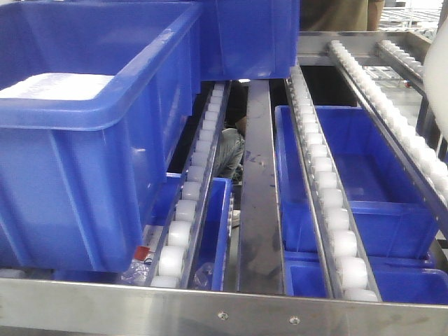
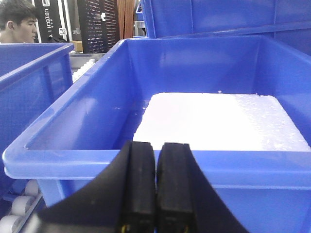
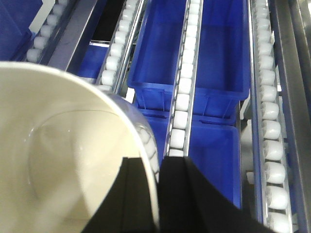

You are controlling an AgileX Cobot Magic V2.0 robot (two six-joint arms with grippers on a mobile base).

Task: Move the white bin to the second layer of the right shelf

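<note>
The white bin fills the lower left of the right wrist view, glossy cream inside. My right gripper is shut on the bin's wall, one finger inside and one outside, and holds it above the sloping roller tracks of the shelf level. A pale blurred shape at the right edge of the front view looks like the bin's side. The tracks and the flat steel front rail show in the front view. My left gripper is shut and empty, just in front of a blue crate's rim.
A large blue crate holding a white foam block sits on the left tracks, with another blue crate behind it. More blue crates lie on the level below the rollers. A person is at the far left.
</note>
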